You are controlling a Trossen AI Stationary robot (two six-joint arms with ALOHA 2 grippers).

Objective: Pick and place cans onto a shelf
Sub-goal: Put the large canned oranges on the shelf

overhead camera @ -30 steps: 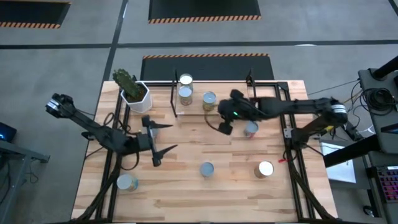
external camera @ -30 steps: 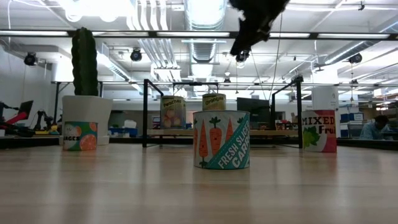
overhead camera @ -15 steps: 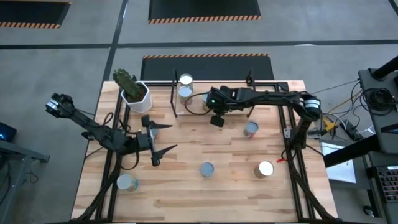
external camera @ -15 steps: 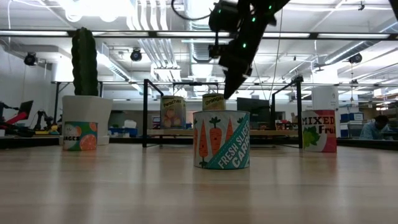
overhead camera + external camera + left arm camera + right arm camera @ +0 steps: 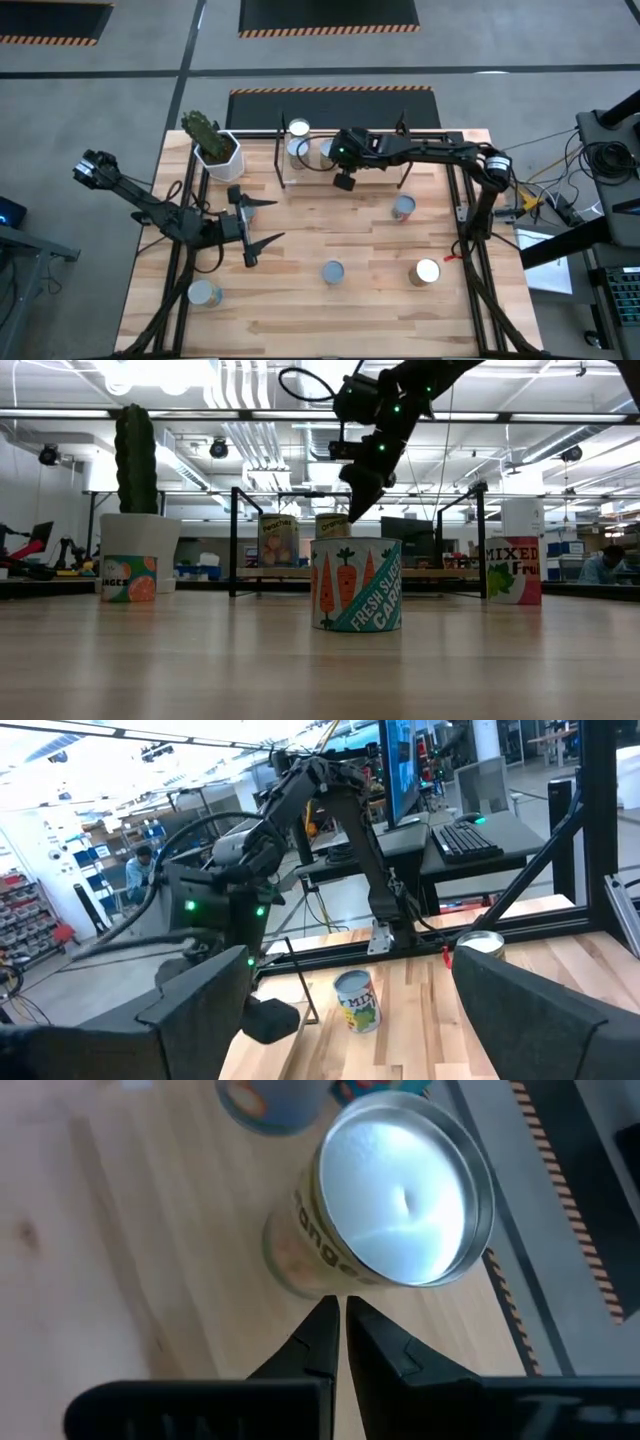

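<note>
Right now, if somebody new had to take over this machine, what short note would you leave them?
Right gripper: shut and empty, its tips beside the orange-labelled silver-topped can on the low light-wood shelf.
Left gripper: open, empty, waiting over the table's left side.
Done: three cans appear to stand at the shelf's left end.
Left: five cans on the wooden table: the carrot-labelled can in the middle, the mixed-fruit can, the shiny-topped can front right, the orange-picture can in front of the cactus pot, and another can front left.
</note>
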